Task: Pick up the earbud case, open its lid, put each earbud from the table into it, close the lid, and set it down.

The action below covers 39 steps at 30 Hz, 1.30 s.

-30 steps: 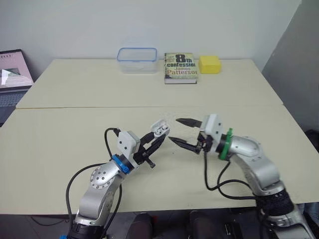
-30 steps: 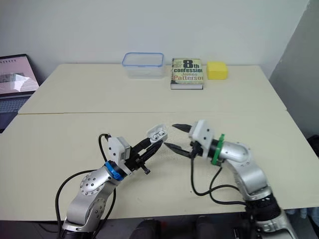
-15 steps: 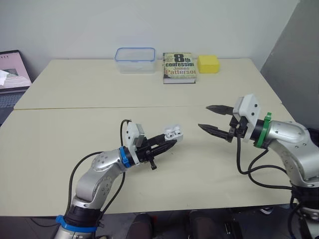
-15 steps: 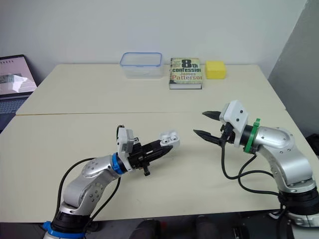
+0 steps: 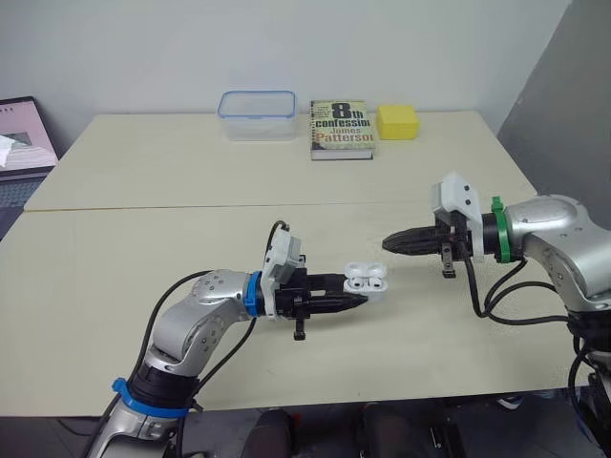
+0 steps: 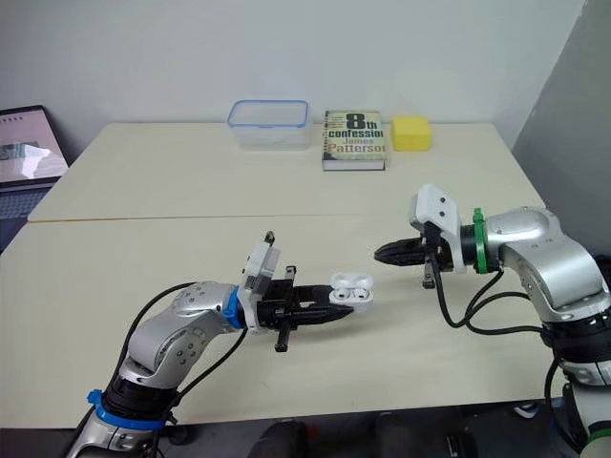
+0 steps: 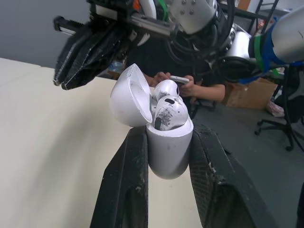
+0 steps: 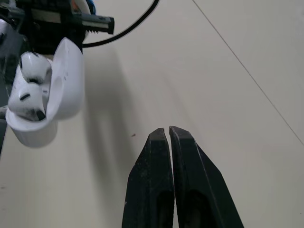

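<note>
Left gripper [image 6: 336, 312]: jaws clamped on the body of the earbud case [image 6: 351, 289], one finger [image 7: 126, 190] against each side. Case held clear of the table [image 5: 143, 239], above the front middle of the near tabletop.

Lid [image 7: 128, 97] stands hinged open, tipped away from the body. Two earbuds seated inside: the first earbud [image 7: 169, 113] nearer the wrist camera, its surface smudged dark; the second earbud [image 7: 166, 89] just behind it, next to the lid.

Right gripper [image 5: 393, 241]: jaws pressed together, nothing between them. Held slanting down above the table, tip aimed at the case from the robot's right. Near the case but apart from it, no contact.

Far edge of the back tabletop, left to right: clear plastic container [image 5: 258, 114] with a blue rim, paperback book [image 5: 342, 129] lying flat, yellow block [image 5: 399, 121]. Book just beside the block. Open laptop [image 5: 19, 134] at the far left
</note>
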Tool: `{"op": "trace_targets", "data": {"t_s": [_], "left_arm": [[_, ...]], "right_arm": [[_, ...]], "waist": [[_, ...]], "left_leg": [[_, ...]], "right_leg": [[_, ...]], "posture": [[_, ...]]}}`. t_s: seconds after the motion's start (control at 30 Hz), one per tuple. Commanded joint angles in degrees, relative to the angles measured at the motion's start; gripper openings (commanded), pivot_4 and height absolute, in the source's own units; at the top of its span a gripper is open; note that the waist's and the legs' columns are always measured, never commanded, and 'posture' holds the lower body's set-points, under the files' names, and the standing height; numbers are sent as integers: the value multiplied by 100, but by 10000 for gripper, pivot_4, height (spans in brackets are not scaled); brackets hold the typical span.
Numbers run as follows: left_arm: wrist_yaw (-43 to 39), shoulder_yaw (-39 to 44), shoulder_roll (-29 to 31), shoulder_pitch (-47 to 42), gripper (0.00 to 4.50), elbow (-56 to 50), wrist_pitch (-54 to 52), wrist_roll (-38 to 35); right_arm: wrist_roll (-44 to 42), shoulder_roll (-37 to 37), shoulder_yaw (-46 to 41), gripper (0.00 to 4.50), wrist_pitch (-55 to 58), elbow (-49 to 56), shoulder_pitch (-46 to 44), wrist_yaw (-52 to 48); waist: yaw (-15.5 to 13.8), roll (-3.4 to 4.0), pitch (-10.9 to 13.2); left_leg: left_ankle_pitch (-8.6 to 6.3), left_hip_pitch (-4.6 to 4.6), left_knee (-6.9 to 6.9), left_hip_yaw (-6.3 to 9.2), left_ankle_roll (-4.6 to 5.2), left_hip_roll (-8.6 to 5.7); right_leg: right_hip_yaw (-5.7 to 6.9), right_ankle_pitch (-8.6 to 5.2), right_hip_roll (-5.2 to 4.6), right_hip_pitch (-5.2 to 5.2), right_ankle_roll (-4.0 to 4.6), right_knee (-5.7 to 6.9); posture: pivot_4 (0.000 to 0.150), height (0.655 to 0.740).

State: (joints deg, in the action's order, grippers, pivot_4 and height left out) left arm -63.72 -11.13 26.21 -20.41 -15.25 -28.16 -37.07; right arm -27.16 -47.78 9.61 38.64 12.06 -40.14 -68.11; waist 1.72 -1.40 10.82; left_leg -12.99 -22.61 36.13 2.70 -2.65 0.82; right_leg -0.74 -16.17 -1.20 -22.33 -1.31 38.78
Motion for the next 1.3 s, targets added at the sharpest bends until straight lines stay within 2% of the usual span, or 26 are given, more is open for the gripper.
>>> {"op": "trace_targets", "data": {"t_s": [0.03,0.3,0.6,0.83,1.07,1.3], "left_arm": [[-94,-20,-8,-69,8118,-139,90,28],[-82,11,-44,-67,8118,-111,123,106],[-82,12,-31,17,8118,-104,153,196],[120,97,-67,-64,8118,21,-99,133],[881,314,31,-533,8118,1108,-1735,-21],[1946,632,-288,-1415,8118,2904,-2868,316]], "right_arm": [[-154,3,61,0,113,66,-245,-346],[-401,-30,159,0,343,398,-295,-798],[-932,-68,-27,0,712,854,-313,-848],[-718,-21,59,0,520,895,-89,-569],[-189,125,-200,0,90,450,-84,78],[57,286,-335,0,203,1079,730,1047]], "waist": [[-3,0,0],[-9,0,0],[-10,0,0],[-8,0,0],[-6,0,1],[-20,-1,1]], "left_leg": [[0,-1,0,3,0,0],[0,-4,1,5,0,0],[0,-4,1,7,0,0],[0,-3,2,7,0,0],[0,-4,4,11,0,-1],[0,-21,4,23,0,-4]], "right_leg": [[2,0,0,0,0,-1],[6,0,-2,0,0,-1],[8,0,-2,0,0,-1],[8,0,-2,0,0,-1],[15,0,-1,-1,-1,5],[27,-1,-5,-8,-4,3]], "posture": [[1500,7400],[1500,7400],[1500,7400],[1500,7400],[1500,7400],[1500,7400]]}}
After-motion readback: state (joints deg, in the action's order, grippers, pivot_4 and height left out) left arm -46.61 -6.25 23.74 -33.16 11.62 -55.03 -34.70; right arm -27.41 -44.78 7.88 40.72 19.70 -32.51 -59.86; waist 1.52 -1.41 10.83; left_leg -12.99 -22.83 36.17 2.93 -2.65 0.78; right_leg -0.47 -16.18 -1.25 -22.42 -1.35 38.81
